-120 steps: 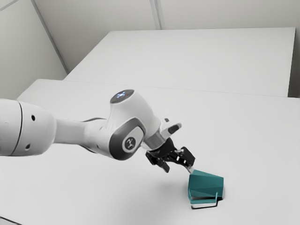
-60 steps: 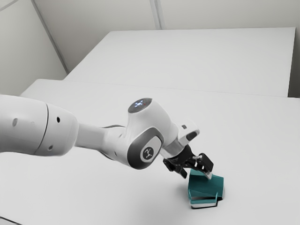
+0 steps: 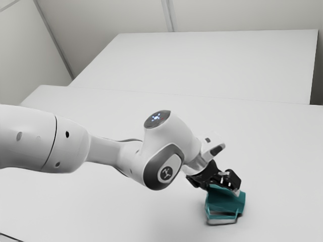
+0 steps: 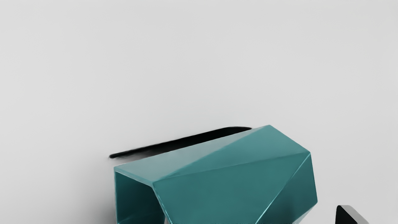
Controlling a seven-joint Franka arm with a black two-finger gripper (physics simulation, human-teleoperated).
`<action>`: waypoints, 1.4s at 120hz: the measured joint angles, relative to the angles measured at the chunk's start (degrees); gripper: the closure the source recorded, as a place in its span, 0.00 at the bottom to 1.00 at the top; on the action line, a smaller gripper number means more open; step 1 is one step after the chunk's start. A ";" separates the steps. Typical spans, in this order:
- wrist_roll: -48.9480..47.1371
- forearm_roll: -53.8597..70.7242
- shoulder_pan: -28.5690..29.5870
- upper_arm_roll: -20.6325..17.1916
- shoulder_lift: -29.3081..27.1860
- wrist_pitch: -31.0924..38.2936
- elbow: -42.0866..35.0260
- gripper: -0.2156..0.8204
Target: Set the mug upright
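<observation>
Teal mug (image 3: 225,201) is lying on its side on the tabletop (image 3: 121,212). From the exterior view's left, an arm (image 3: 174,138) is reaching to it; the fingers (image 4: 344,217) are standing well apart, gripping nothing. Off-centre pressure might be rolling it rather than righting it.

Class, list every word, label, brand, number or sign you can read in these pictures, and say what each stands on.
No word, brand name or number can be read.
Arm's round side cap: a pale emblem, too small to make out.
Arm's dark upper disc: a glowing mark, too small to read.
Mug: no text on the sides that show.
</observation>
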 joint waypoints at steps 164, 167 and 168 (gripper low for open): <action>-5.12 9.31 9.65 3.99 -9.07 -29.09 7.03 0.97; -5.20 10.25 10.18 4.43 -9.55 -30.06 7.02 0.97; -5.22 10.57 10.32 4.62 -9.68 -30.38 7.01 0.97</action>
